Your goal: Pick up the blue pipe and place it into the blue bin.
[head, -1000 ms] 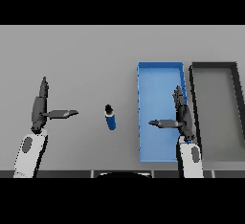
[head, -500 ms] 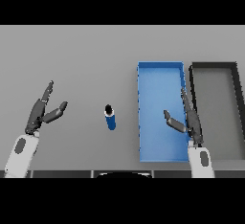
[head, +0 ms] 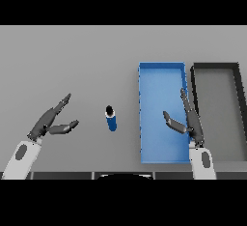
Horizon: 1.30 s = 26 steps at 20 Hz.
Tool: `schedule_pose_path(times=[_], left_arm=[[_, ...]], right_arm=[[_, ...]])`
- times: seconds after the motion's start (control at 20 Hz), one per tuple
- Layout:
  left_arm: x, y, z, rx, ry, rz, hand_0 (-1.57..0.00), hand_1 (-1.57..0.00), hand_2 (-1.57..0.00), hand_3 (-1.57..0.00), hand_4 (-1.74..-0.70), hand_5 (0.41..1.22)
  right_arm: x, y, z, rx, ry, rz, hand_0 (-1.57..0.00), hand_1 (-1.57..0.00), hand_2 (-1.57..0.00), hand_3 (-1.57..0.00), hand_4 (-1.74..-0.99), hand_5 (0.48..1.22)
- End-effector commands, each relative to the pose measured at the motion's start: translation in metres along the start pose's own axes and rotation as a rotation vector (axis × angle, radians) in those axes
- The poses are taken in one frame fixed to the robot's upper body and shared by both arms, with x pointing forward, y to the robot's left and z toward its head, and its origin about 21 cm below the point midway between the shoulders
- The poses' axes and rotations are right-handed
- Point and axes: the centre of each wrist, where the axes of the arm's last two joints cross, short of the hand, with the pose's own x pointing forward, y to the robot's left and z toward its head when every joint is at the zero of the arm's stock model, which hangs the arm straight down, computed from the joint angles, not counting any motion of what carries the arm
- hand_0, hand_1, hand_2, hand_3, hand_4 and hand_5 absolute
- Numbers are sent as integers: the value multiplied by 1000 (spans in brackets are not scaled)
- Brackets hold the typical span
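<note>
Looking down on the grey table [head: 87, 61], we take the blue bin [head: 162, 74] as our landmark. It is a long open tray with raised walls and a flat blue floor, set lengthwise away from us, right of the table's middle.

The blue pipe [head: 111, 119] lies on the table to the left of the bin, near its left wall but clearly apart from it, level with the bin's nearer half. We see a short blue cylinder with a dark end turned toward the far side. Nothing touches it.

Just right of the bin, with a narrow strip of table between them, sits a dark grey bin [head: 216, 68] of similar shape and length, its walls near black.

Our right hand [head: 188, 119] hangs over the bin's right wall, toward the near end. Its fingers are straight and spread, pointing away from us, and the thumb reaches left over the blue floor. It is released and holds nothing. The white forearm comes up from the lower edge just off the bin's near right corner.

Our left hand [head: 50, 121] is well left of the bin, beyond the pipe and apart from it. Fingers extend toward the far right, thumb pointing at the pipe, relaxed, grasping nothing.
</note>
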Motion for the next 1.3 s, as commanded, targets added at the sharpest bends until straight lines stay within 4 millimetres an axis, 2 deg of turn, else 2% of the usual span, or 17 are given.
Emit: schedule_pose_path(times=[0.0,0.2,0.3,0.45,0.65,0.9,1.1,1.25], left_arm=[[3,-8,-2,-34,-3,9,1,1,1,1,-1071,522],[8,-46,-9,-156,31,7,1,1,1,1,-1132,475],[10,-55,-11,-194,25,1,1,1,1,1,-1138,455],[6,-78,-26,-227,35,24,1,1,1,1,-1146,451],[3,-99,-47,-232,-12,41,1,1,1,1,-1155,460],[-1,-114,-68,-235,-32,64,1,1,1,1,-1120,456],[-1,-128,-85,-231,6,4,1,1,1,1,-1051,418],[-2,-141,-88,-251,-31,63,1,1,1,1,-1090,441]], right_arm=[[-1,0,-2,-4,5,0,1,1,1,1,-1174,616],[-1,-3,5,-12,-4,0,1,1,1,1,-1182,618],[-2,-3,5,-8,11,-9,1,1,1,1,-1195,617],[2,-1,0,-2,-1,-12,1,1,1,1,-1213,625],[1,-5,5,-7,16,-15,1,1,1,1,-1211,622],[0,-4,6,-12,19,-8,1,1,1,1,-1211,634],[-1,-5,5,-17,13,-10,1,1,1,1,-1221,645],[2,-6,5,-17,8,16,1,1,1,1,-1205,649]])
